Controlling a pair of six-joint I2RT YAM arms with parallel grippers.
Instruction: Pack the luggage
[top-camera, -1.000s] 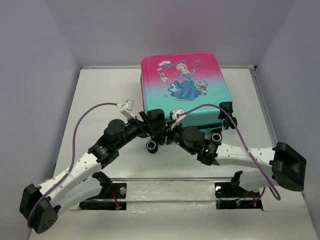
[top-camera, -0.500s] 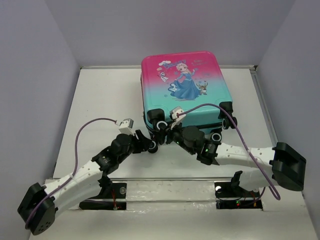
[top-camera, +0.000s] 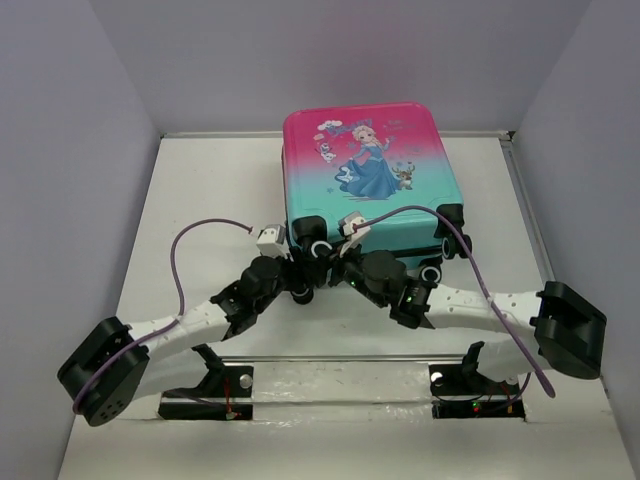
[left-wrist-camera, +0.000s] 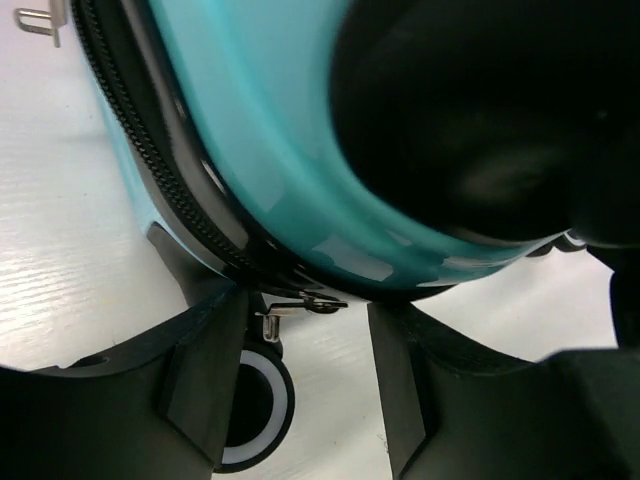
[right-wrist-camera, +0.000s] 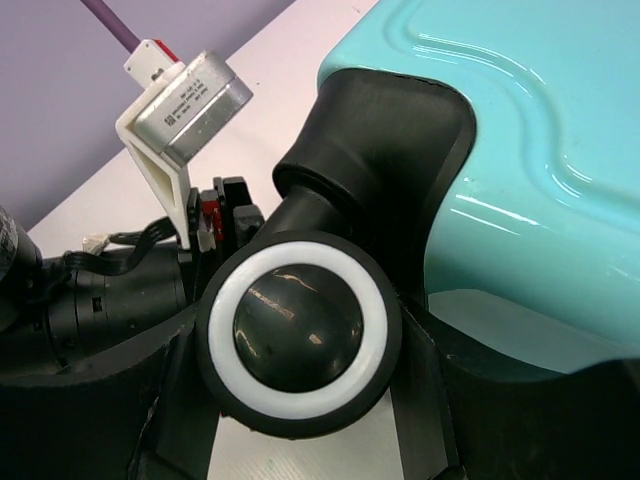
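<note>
The luggage (top-camera: 370, 190) lies flat and shut at twelve o'clock on the table (top-camera: 200, 200), picture side up, wheels along its six o'clock edge. Both arms crowd its seven o'clock corner.

The right gripper (right-wrist-camera: 305, 340) is clamped on a wheel (top-camera: 318, 248), a finger on each flank. The left gripper (left-wrist-camera: 307, 330) has its jaws about half apart, gripping nothing I can see. The zip pull (left-wrist-camera: 300, 305) sits right at its fingertips and a second wheel (left-wrist-camera: 258, 410) peeks past one finger.

On handling, I'd call the shell stiff, glossy and slick, so a pinch on the curved teal side would likely slide off. The wheel gives a firm hold, though it may swivel or roll in the jaws. The case looks light and could skate across the smooth table if pulled without a brace. The pull is thin metal and needs a precise nip.

What's in the way: the two wrists sit almost touching, so they could bump. The right arm's purple cable (top-camera: 420, 212) drapes over the lid at five o'clock, and a wall (top-camera: 70, 150) stands well off at nine.
</note>
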